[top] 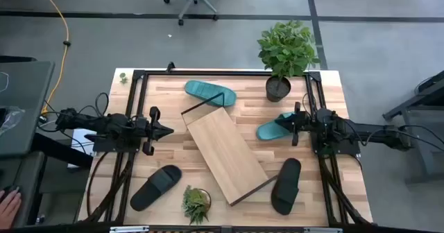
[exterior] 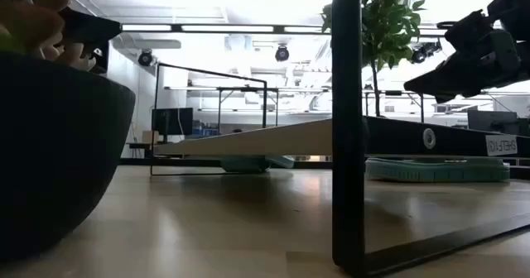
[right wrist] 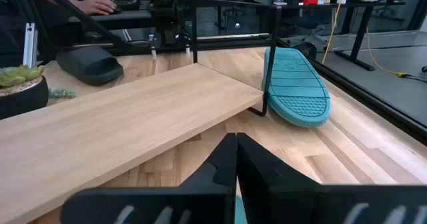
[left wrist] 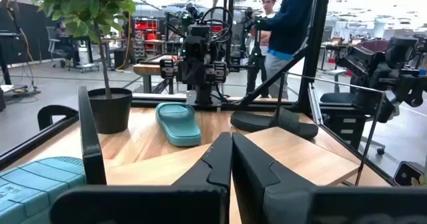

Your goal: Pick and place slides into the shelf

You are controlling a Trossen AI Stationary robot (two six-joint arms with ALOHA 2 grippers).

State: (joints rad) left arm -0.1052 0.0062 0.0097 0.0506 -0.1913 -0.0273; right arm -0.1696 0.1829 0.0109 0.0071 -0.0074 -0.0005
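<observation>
- The left gripper (top: 166, 130) hovers over the left side of the table (top: 333, 87), its fingers pressed together and holding nothing, tips pointing toward the shelf.
- A black slide (top: 156, 187) lies near the front left corner, in front of the left gripper and apart from it, beside a small potted succulent (top: 196, 203).
- The shelf (top: 227, 154), a slanted light-wood board on a black wire frame, runs diagonally across the table's middle, between the two grippers; no slide lies on it.
- A teal slide (top: 209, 92) lies flat behind the shelf's far end, near the back edge.
- A second teal slide (top: 272, 127) lies directly under the right gripper (top: 291, 122), whose fingers are closed together and empty.
- The second black slide (top: 286, 185) lies in front of the right gripper, just right of the shelf's near end.
- A large potted plant (top: 286, 53) stands at the back right.
</observation>
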